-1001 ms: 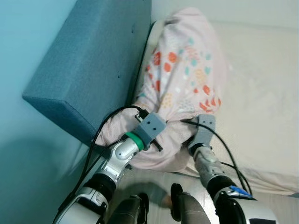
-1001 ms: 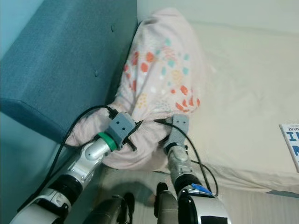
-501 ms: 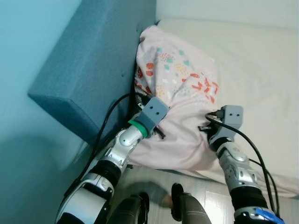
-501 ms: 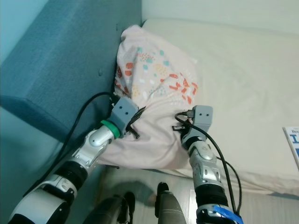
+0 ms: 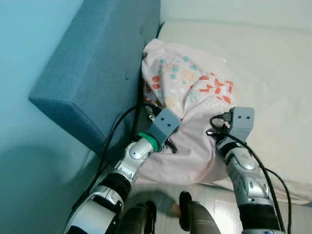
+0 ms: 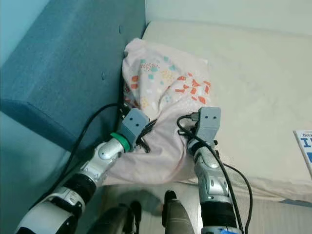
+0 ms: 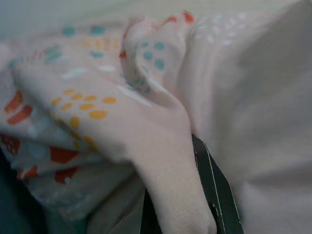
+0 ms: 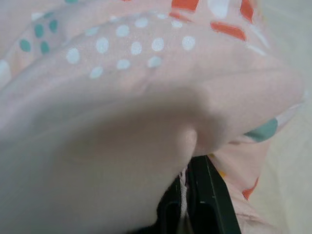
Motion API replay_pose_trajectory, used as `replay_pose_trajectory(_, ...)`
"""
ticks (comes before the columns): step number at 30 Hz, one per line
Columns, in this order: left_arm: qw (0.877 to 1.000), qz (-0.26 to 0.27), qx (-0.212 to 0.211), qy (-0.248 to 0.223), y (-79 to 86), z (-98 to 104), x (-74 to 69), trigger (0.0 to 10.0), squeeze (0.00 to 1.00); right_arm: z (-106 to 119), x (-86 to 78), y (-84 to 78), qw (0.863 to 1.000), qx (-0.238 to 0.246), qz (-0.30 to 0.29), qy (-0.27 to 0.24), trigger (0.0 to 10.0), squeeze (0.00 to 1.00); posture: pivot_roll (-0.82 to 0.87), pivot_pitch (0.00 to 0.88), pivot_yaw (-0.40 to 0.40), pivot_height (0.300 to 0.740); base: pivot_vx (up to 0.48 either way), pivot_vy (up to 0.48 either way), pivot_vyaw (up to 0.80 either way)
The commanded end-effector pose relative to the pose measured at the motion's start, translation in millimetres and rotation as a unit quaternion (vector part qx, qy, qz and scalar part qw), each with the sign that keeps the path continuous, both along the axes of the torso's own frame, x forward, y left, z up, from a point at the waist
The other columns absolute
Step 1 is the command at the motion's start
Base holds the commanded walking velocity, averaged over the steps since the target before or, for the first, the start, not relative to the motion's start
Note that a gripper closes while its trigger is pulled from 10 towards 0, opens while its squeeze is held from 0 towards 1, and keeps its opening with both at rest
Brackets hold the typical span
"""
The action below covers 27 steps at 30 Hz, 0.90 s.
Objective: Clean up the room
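1. You have the soft pink pillow with orange, teal and yellow spots [image 5: 187, 97] lying on the cream mattress of the bed [image 5: 273, 73], pushed into the corner against the blue upholstered headboard [image 5: 97, 63].
2. Your left pincer [image 5: 168, 141] sits at the pillow's near edge on the headboard side. In the left wrist view a fold of the pink cloth lies over a black finger [image 7: 214, 190], so I judge it clenched on the pillow.
3. Your right pincer [image 5: 219, 139] sits at the near edge on the open-mattress side. In the right wrist view the cloth runs down between the black fingers [image 8: 207, 195]; it looks clenched on the pillow too.
4. Progress, as a judgement: the pillow is on the bed near its head, but it is bunched and its near end hangs at the mattress edge. You have yet to flatten it and let go.
5. Its long axis runs from you toward the far corner, alongside the headboard, and the patterned face points up.
6. A blue-and-white printed book [image 6: 304, 151] lies at the mattress's right edge, possibly left to tidy.
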State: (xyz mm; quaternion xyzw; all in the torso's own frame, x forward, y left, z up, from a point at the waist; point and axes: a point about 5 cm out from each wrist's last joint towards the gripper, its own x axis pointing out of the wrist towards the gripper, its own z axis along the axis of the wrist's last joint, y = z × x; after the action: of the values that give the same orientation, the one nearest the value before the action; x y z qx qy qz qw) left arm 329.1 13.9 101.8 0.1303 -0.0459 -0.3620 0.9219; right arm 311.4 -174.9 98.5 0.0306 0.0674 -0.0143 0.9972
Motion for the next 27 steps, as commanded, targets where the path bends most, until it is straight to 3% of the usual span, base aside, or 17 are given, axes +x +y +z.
replay_pose_trajectory(1,1.0,-0.014,0.011,0.014,-9.6,-13,-10.3,10.0,0.0,-13,-4.5,8.8,1.0,-0.002,0.011,0.007,10.0,0.0,0.01,0.229,0.114,0.74,0.0,0.0,0.0)
replay_pose_trajectory(3,0.999,0.01,0.002,0.034,-13.8,-18,-12.3,10.0,0.0,-28,-10.1,4.2,1.0,-0.002,-0.01,0.018,10.0,0.0,0.01,0.226,0.112,0.74,0.0,0.0,0.0)
replay_pose_trajectory(8,0.998,0.03,-0.007,0.061,-18.4,-25,-16.0,10.0,0.0,-35,-15.1,-4.2,0.999,0.002,-0.05,0.019,10.0,0.0,0.01,0.229,0.118,0.74,0.0,0.0,0.0)
replay_pose_trajectory(9,0.992,0.074,-0.025,0.1,-14.0,-30,-13.1,10.0,0.0,-40,-17.2,-5.2,0.998,0.008,-0.061,0.023,10.0,0.0,0.01,0.227,0.126,0.74,0.0,0.0,0.0)
replay_pose_trajectory(13,0.988,0.091,-0.039,0.12,-12.0,-32,-11.4,10.0,0.0,-43,-18.2,-5.3,0.998,0.007,-0.065,0.025,10.0,0.0,0.01,0.228,0.127,0.74,0.0,0.0,0.0)
replay_pose_trajectory(14,0.982,0.099,-0.065,0.145,-12.2,-33,-10.6,10.0,1.0,-49,-20.0,-7.2,0.997,0.004,-0.076,0.032,10.0,0.04,0.01,0.23,0.127,0.74,0.0,0.0,0.0)
replay_pose_trajectory(15,0.979,0.095,-0.082,0.158,-14.8,-33,-11.5,10.0,1.0,-55,-22.1,-10.5,0.995,0.004,-0.09,0.042,10.0,1.0,0.02,0.228,0.124,0.74,0.0,0.0,0.0)
replay_pose_trajectory(22,0.978,0.072,-0.104,0.166,-22.1,-33,-17.3,10.0,1.0,-64,-28.1,-19.6,0.99,-0.015,-0.126,0.059,10.0,1.0,0.02,0.227,0.124,0.74,0.0,0.0,0.0)
replay_pose_trajectory(25,0.978,0.052,-0.106,0.171,-19.8,-38,-22.7,10.0,1.0,-71,-38.6,-24.7,0.985,-0.045,-0.151,0.069,10.0,1.0,0.02,0.219,0.12,0.74,0.0,0.0,0.0)
replay_pose_trajectory(26,0.982,0.045,-0.096,0.156,-9.1,-39,-21.9,10.0,1.0,-79,-51.6,-29.0,0.981,-0.064,-0.164,0.084,10.0,0.0,0.03,0.21,0.11,0.74,0.0,0.0,0.0)
replay_pose_trajectory(27,0.982,0.045,-0.096,0.156,-9.1,-39,-21.9,10.0,1.0,-79,-51.6,-29.0,0.981,-0.064,-0.164,0.084,10.0,0.0,0.03,0.21,0.11,0.74,0.0,0.0,0.0)
